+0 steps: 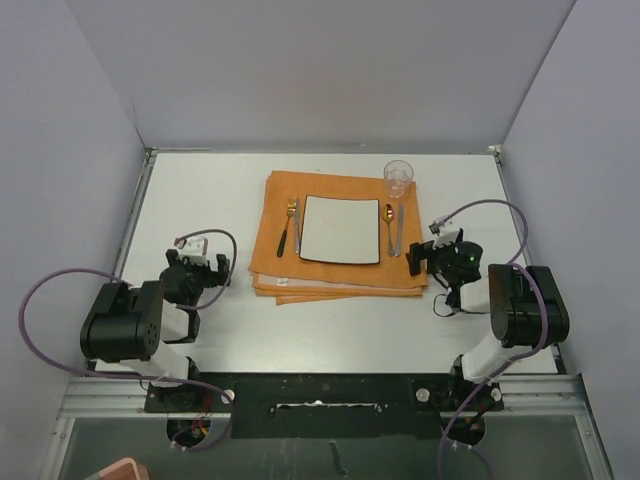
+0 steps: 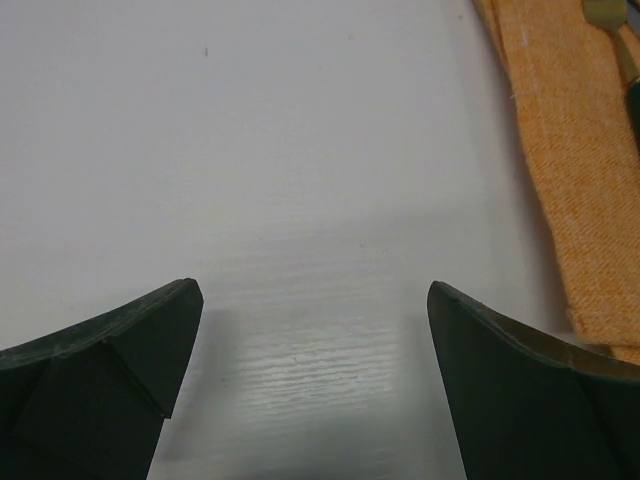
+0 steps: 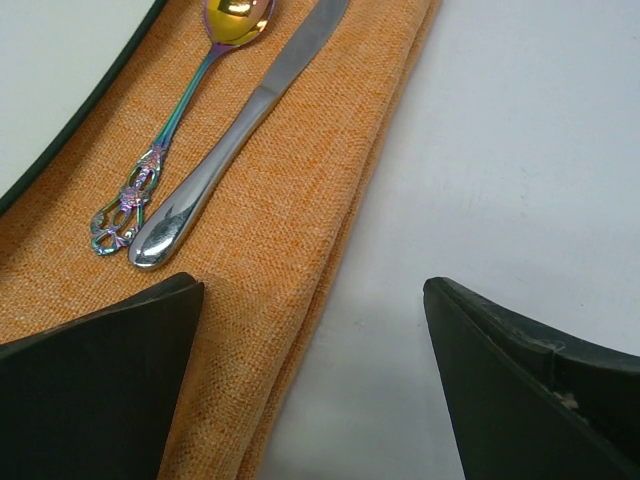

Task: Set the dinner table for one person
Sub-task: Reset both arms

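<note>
On my feed the left gripper (image 2: 315,300) hangs with fingers apart over bare table (image 1: 200,190). The right gripper (image 3: 315,295) is the same, empty, at the cloth (image 1: 340,275) edge. The table fills the cell floor, with the plate (image 1: 341,228) on the cloth.

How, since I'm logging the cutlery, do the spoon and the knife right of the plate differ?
The spoon has a gold bowl and an ornate rainbow-tinted handle; the knife is plain silver. The spoon lies next to the plate, the knife outside it. Both rest side by side on the orange cloth.
</note>
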